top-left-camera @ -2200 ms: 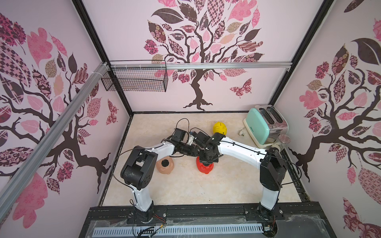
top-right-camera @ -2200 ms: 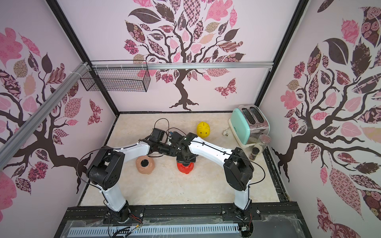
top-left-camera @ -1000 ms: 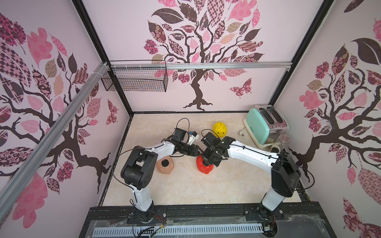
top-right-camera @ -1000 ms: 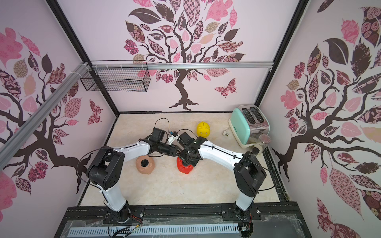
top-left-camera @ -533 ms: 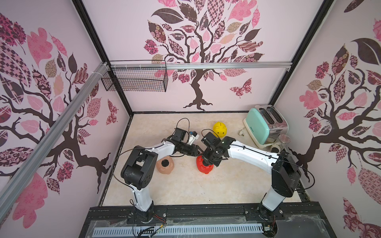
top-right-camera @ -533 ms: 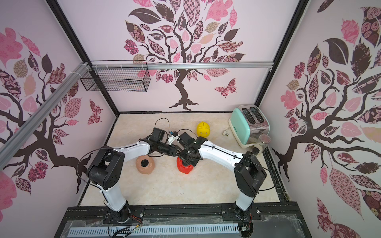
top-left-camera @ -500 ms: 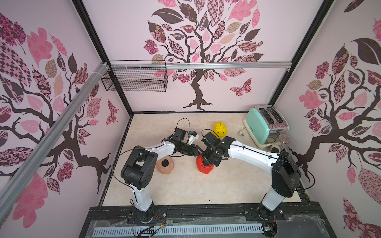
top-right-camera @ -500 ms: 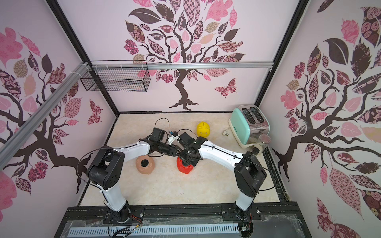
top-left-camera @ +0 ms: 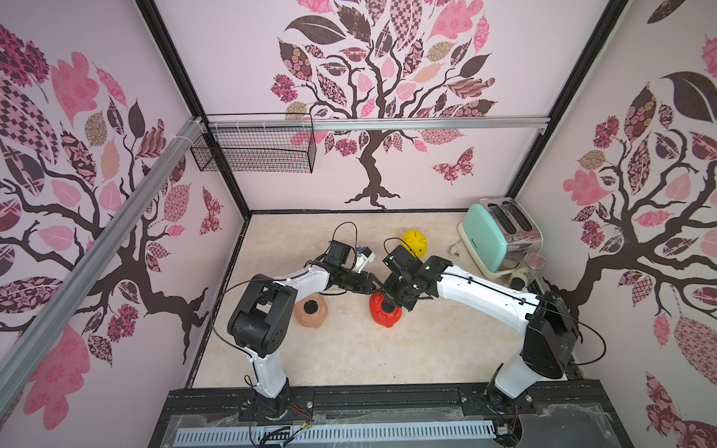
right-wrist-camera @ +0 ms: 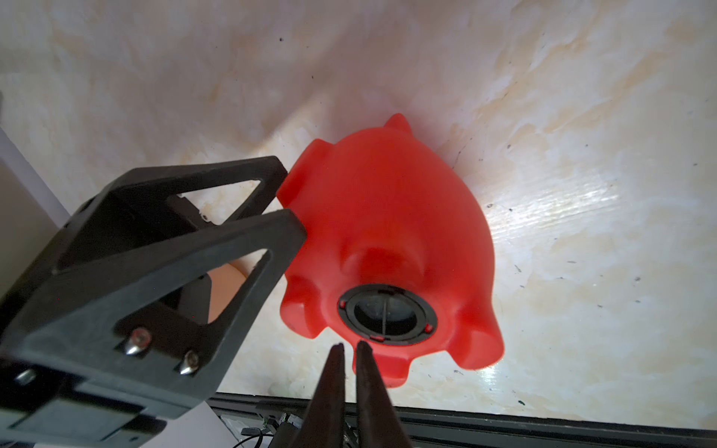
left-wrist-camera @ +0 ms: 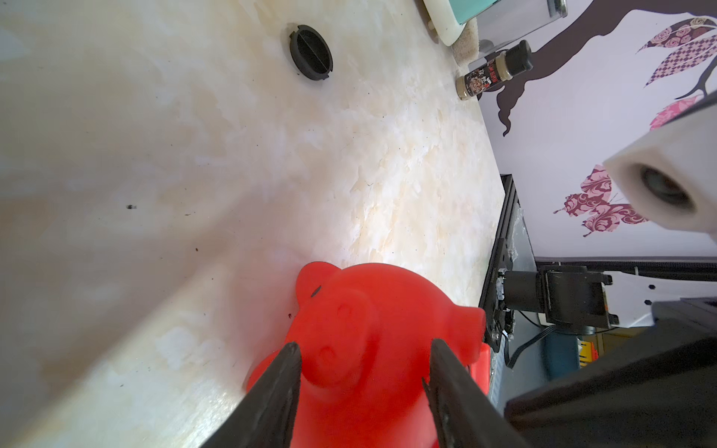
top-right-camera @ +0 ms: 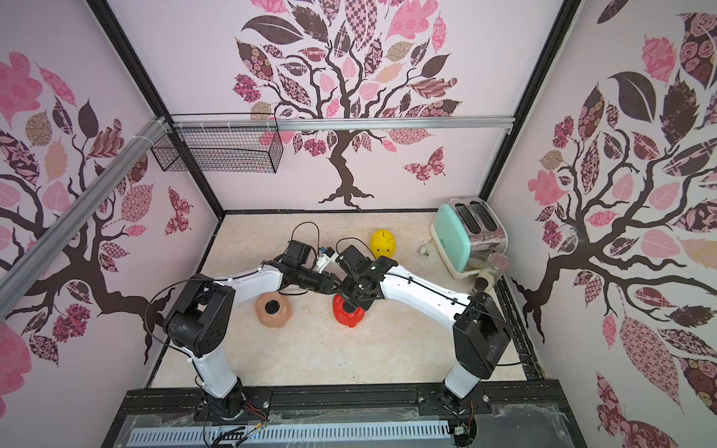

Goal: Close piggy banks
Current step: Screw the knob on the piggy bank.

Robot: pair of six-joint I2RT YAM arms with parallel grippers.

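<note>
On the table, the middle piggy bank lies belly up, a second piggy bank lies to its left, a third piggy bank stands behind it, and the toaster sits in the right rear corner with a bottle before it.

- Red piggy bank: shiny red, with a black plug in its belly.
- Yellow piggy bank, far: bright yellow.
- Peach-pink piggy bank, left.
- Toaster, far right: mint green and silver.
- Worktop: cream, marbled.
- Walls: pale pink, dark brown trees, pink patterned leaves.
</note>
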